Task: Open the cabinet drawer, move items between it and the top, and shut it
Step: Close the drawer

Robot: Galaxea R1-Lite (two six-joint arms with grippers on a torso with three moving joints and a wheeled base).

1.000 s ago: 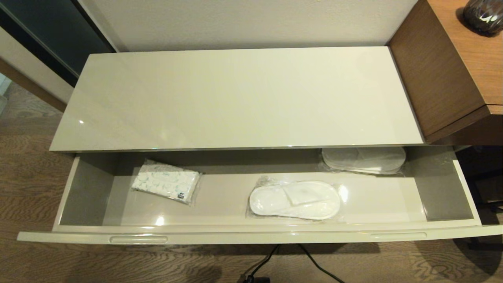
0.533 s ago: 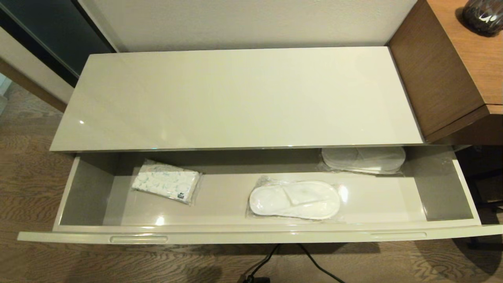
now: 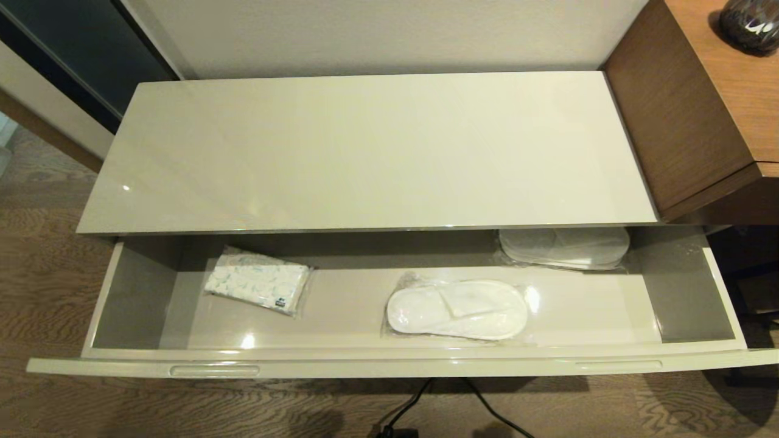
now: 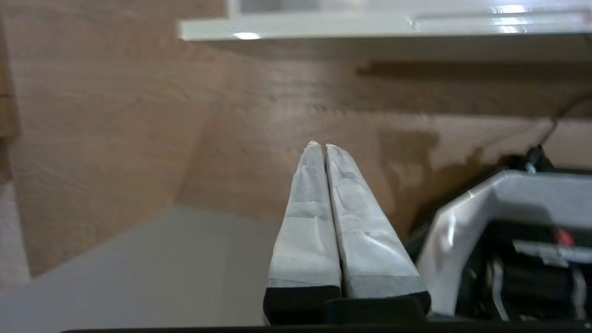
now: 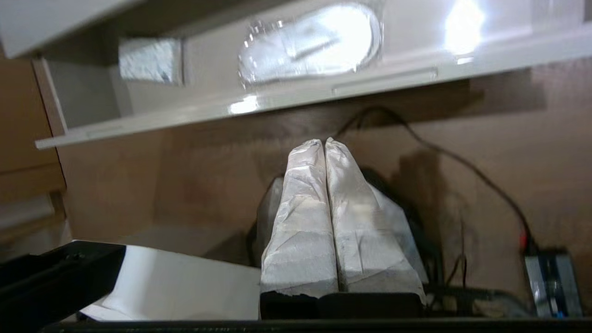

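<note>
Hanging low in front of the cabinet, the left gripper (image 4: 320, 147) has its white-wrapped fingers pressed together on nothing, above the brown wood-grain floor (image 4: 115, 115) and below the drawer's front edge; the right gripper (image 5: 323, 143) is likewise closed and empty, pointing down at a slant toward the floor, with black cables (image 5: 462, 162) on the floor beside it. Neither arm shows in the head view. Over the last second nothing in the scene has shifted: the long, shallow, glossy beige cabinet drawer (image 3: 389, 367) stays fully pulled out, so the opening step looks done and the transfer not yet begun. Inside, the pair of flat white slippers in clear crinkly plastic wrap (image 3: 456, 309) lies right of centre, near the front wall; a second wrapped pair (image 3: 563, 246) sits at the back right, partly under the overhang; a small white-and-blue patterned soft packet (image 3: 258, 281) lies to the left, well apart. The smooth, glossy cream-beige cabinet top (image 3: 365, 152) offers broad room for setting down, bounded on the right by the taller brown wood-grain desk (image 3: 688, 121). The drawer's front lip and the top's overhanging edge are what a lift must pass.
</note>
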